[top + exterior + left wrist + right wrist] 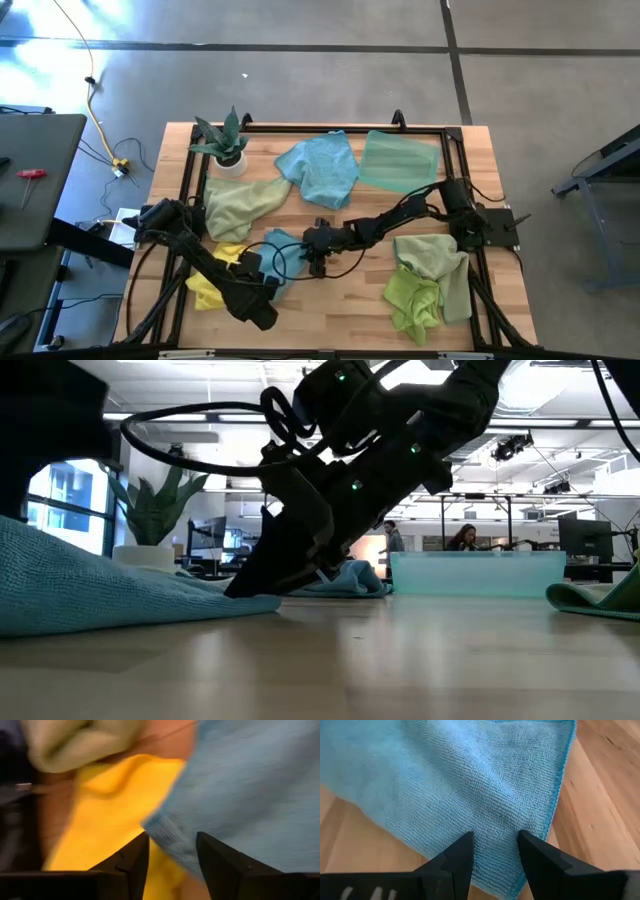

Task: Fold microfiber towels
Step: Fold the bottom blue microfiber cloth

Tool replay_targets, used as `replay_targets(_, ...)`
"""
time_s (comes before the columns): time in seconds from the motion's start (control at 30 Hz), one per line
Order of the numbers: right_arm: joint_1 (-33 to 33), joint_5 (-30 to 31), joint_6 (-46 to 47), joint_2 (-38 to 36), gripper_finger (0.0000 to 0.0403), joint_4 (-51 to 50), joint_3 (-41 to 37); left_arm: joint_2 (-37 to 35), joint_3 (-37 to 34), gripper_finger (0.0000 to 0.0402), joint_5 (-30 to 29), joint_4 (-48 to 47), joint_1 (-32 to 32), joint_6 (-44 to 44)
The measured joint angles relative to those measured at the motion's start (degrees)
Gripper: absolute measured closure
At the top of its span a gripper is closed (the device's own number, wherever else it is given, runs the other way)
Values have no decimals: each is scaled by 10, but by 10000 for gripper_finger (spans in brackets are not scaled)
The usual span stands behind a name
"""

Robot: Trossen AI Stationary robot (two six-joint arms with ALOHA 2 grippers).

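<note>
A light blue microfiber towel [285, 252] lies on the wooden table [340, 310] between my two grippers, its left end raised. My left gripper [266, 272] [172, 865] stands open at its left end, with a corner of the towel [165, 832] between the fingers and a yellow towel [110, 815] beneath. From the right, my right gripper [312, 258] [495, 855] slants down onto the same towel [445, 785] with its fingers apart. The yellow towel [208, 288] lies partly under the left arm. My left gripper has the blue towel's hemmed corner [159, 831] between its open fingers; whether the fingers touch it I cannot tell. My right gripper rests its fingertips [246, 588] on the blue towel near its right edge [551, 815], slanting down from the table's right. The towel slopes up toward my left gripper.
A sage towel [240, 203] lies at the left and a potted plant [225, 143] at the far left. Another blue towel [322, 168] and a translucent mint bin [398, 160] lie at the far side. Lime and sage towels [425, 280] are heaped near right.
</note>
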Motion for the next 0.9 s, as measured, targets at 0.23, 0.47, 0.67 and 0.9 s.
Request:
replay_targets(0.23,1,-29,0,-4,252,-83,1,-22,0,230,10,-33,-12,-2)
replay_targets(0.47,20,-80,13,-45,252,-171,-1,-40,1,229,-27,-32,-43,-23)
replay_targets(0.67,30,-106,41,-122,252,-303,-7,-40,0,229,-27,-18,-64,-24)
replay_targets(0.9,42,-64,59,-183,252,-250,-4,-39,0,229,-158,55,-87,-11)
